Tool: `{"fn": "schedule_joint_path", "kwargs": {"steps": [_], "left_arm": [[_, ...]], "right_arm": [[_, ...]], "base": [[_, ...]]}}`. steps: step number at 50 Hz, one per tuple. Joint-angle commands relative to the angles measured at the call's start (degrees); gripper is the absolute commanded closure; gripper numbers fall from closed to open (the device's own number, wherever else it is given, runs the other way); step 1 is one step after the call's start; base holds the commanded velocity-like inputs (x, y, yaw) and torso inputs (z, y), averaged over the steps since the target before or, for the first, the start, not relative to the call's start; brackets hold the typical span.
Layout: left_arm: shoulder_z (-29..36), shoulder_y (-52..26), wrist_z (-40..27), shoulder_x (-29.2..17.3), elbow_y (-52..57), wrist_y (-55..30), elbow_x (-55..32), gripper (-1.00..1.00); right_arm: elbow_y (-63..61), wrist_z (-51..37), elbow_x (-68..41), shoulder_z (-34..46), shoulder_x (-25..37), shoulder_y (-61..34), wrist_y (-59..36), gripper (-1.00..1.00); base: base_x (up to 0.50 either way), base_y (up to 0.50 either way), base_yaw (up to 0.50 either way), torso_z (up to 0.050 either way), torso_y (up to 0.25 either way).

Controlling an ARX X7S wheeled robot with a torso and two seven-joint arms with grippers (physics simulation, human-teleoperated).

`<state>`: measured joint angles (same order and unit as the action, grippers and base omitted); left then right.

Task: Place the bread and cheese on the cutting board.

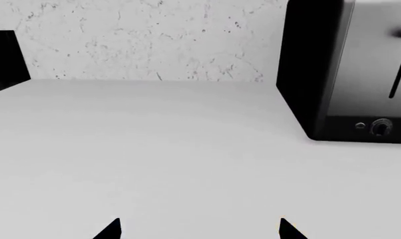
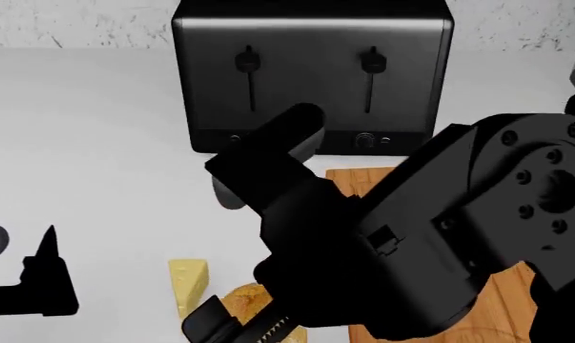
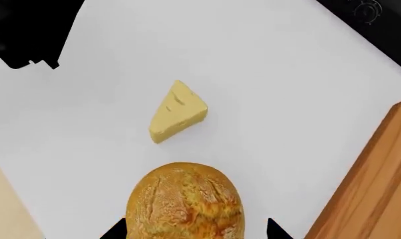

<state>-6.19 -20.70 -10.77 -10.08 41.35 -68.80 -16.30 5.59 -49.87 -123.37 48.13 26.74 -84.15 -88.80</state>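
Neither item is sitting on the cutting board (image 3: 369, 189) yet; right gripper (image 3: 197, 229) is hovering spread around the bread (image 3: 185, 203), needing to close. Cheese (image 3: 177, 111) is waiting just left.

black toaster (image 2: 311, 75), white counter (image 2: 87, 143), speckled wall (image 1: 140, 40)

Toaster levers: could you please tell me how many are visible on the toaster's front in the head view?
2. One lever sits in the left slot of the toaster, the other lever in the right slot. The right arm hides only the lower front.
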Motion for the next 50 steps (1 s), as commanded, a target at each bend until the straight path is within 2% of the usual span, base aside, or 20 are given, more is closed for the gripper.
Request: {"fn": "schedule_joint_path", "kwargs": {"steps": [1,19,29,30,50], "left_arm": [[-1.9,0.4,1.7,1.0,2.7,-0.9,-0.1,-1.00],[-1.9,0.5,1.0,0.7,2.9,-1.0,-0.8,-1.00],[-1.9,0.5,0.7,0.5,3.0,-1.0,-1.1,-1.00],[-1.8,0.7,0.7,0.5,2.7,-0.6,-1.1,-1.00],[-1.2,0.5,0.1,0.3,2.4,-0.2,-1.7,-1.00]], "right_arm": [[1.3,5.0,3.9,3.1,-1.8,1.3,1.9,-1.00],[0.4,7.0,3.2,6.3,-1.6,2.1,3.5,-1.00],[-1.0,9.2,7.2,6.2,-1.3,2.2,3.6,-1.00],[-1.7,10.2,9.1,5.3,-1.6,1.9,3.7,1.00],[-4.6,7.7,3.7,5.8,0.7,-6.0,5.8,1.00]], "base": [[0.00,0.00,0.00,0.000,0.000],[0.00,0.00,0.00,0.000,0.000],[0.00,0.00,0.00,0.000,0.000],[0.00,0.00,0.00,0.000,0.000],[0.00,0.00,0.00,0.000,0.000]]}}
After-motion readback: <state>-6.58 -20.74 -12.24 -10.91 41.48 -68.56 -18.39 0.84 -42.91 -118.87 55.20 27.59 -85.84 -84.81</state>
